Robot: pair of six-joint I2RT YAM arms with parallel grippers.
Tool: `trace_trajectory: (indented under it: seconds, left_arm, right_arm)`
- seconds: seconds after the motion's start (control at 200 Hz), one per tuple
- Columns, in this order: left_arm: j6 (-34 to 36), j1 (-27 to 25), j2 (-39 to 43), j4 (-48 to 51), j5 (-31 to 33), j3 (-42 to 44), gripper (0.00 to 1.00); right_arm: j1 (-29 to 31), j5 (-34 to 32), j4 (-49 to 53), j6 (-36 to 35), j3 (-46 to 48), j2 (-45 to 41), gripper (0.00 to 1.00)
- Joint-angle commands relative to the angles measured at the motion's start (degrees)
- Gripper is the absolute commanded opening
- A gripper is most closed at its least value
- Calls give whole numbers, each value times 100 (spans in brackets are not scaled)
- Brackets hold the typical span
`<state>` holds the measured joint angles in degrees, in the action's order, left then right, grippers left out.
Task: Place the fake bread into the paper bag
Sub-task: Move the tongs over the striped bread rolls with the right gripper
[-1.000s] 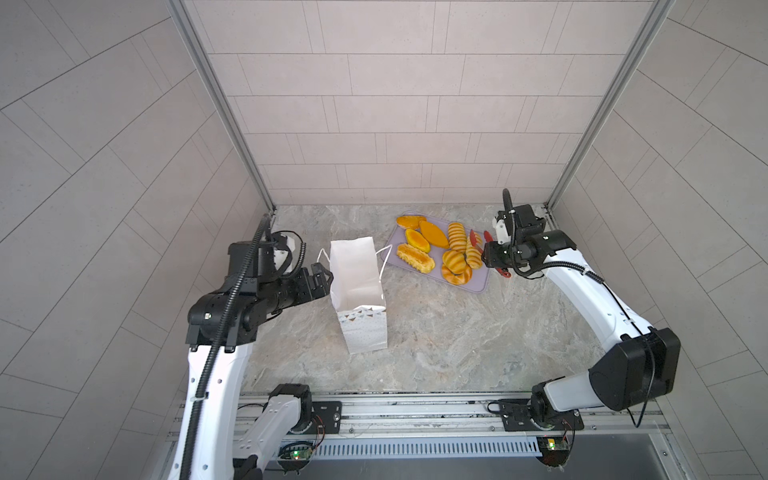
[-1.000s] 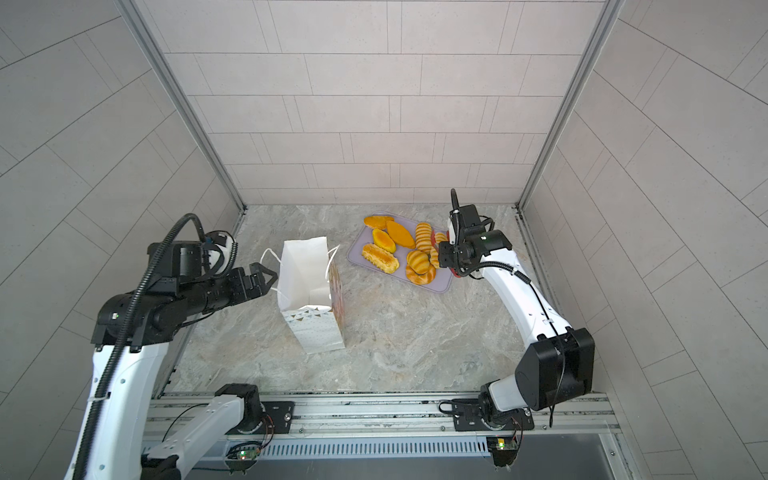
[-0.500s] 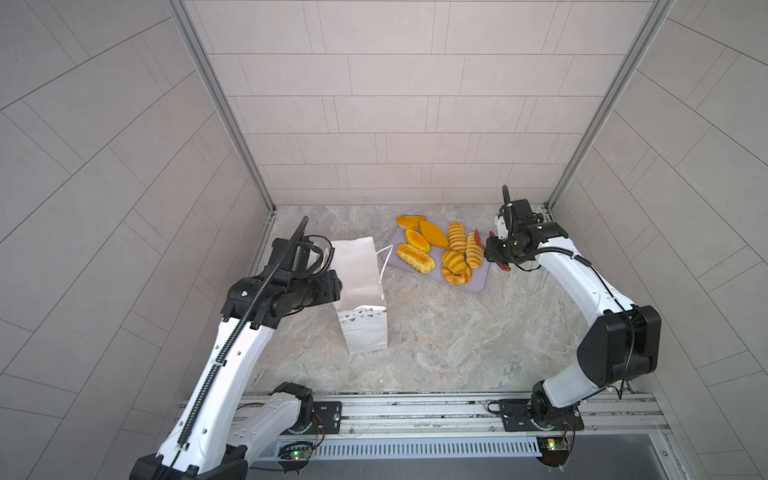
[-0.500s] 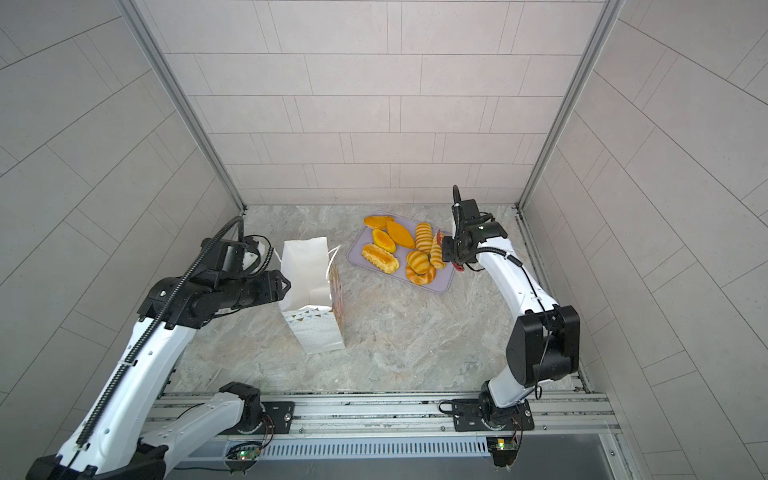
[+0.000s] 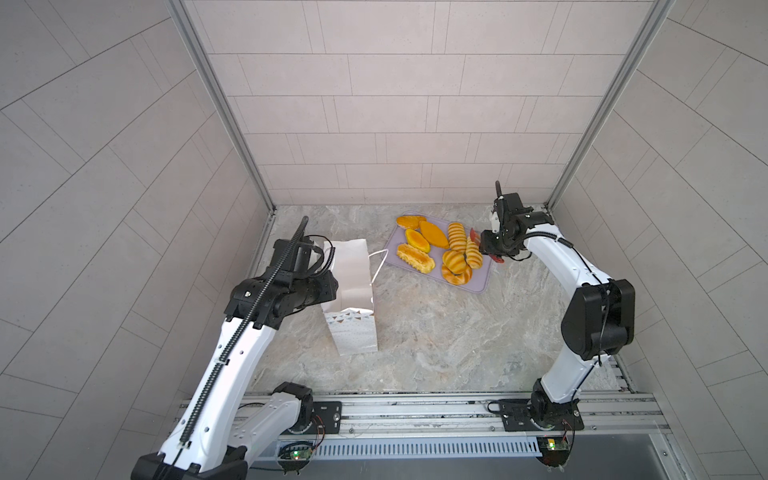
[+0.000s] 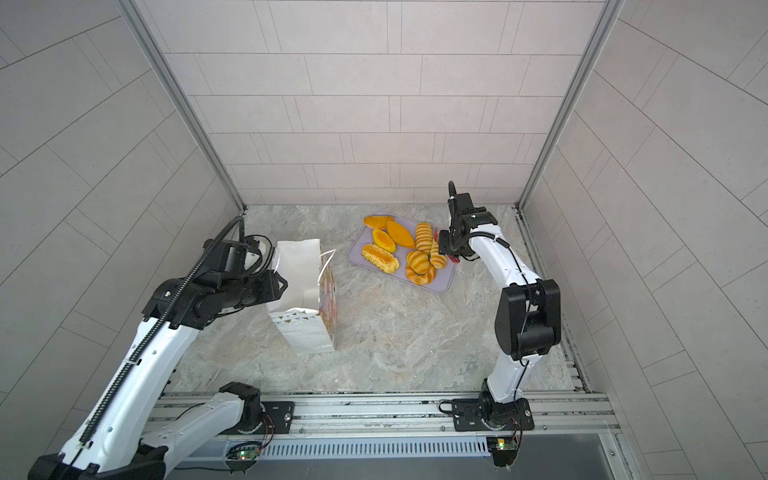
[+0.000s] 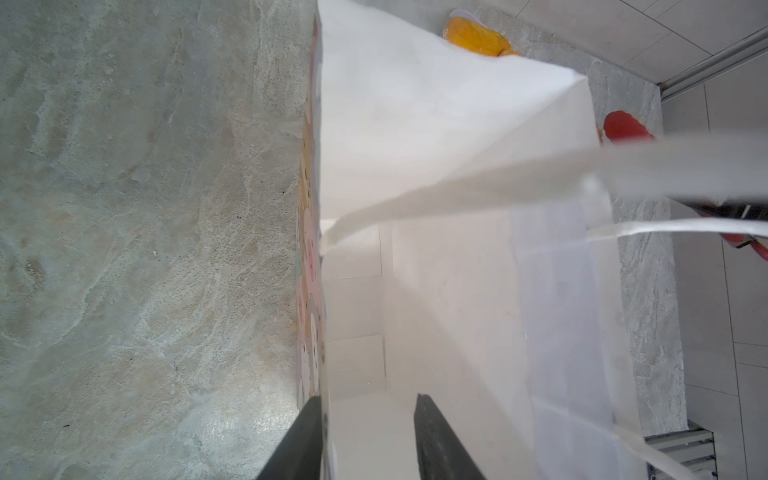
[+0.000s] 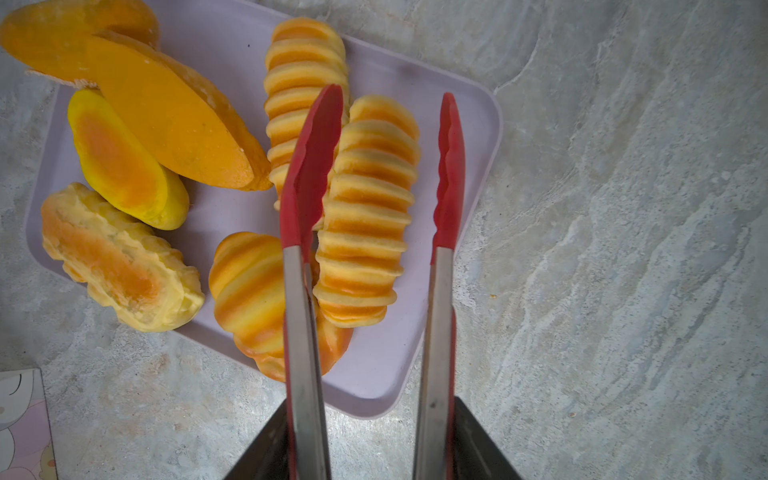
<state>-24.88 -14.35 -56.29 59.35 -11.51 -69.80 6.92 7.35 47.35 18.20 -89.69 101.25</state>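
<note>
Clamped on the tongs (image 8: 303, 311), the right claw (image 8: 370, 436) holds their red tips apart astride a ribbed roll (image 8: 368, 216) on the tray (image 8: 232, 62) just ahead, seemingly light and squashy, best nipped mid-length, while the left claw (image 7: 365, 440), jaws apart, straddles the flimsy rim of the bag (image 7: 436, 124).

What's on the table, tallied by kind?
fake bread: 8, all on the tray
paper bag: 1
lilac tray: 1
red-tipped tongs: 1, held in the right gripper
Total: 11
</note>
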Motion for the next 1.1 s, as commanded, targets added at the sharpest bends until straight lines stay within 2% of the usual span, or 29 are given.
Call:
trace_trajectory:
  seconds: [0.0,0.215,0.505,0.701,0.811,1.096]
  left_arm:
    - [-39,-28,99,-103,6,62,41]
    - [-75,-31,131,-169,-44,111,42]
    - [-126,-28,162,-202,-35,129,54]
    - [-131,-28,188,-202,-5,125,56]
    - [-140,-29,208,-203,-7,127,57]
    - [-140,-29,243,-198,17,151,60]
  right_arm:
    - [-50,78,286,19,-302,204,55]
    - [-77,172,533,97,-567,552,56]
    - [-103,293,461,125,-611,659,56]
    - [-111,345,433,173,-642,522,56]
    - [-112,360,448,200,-696,460,60]
    - [-144,395,494,185,-829,663,61]
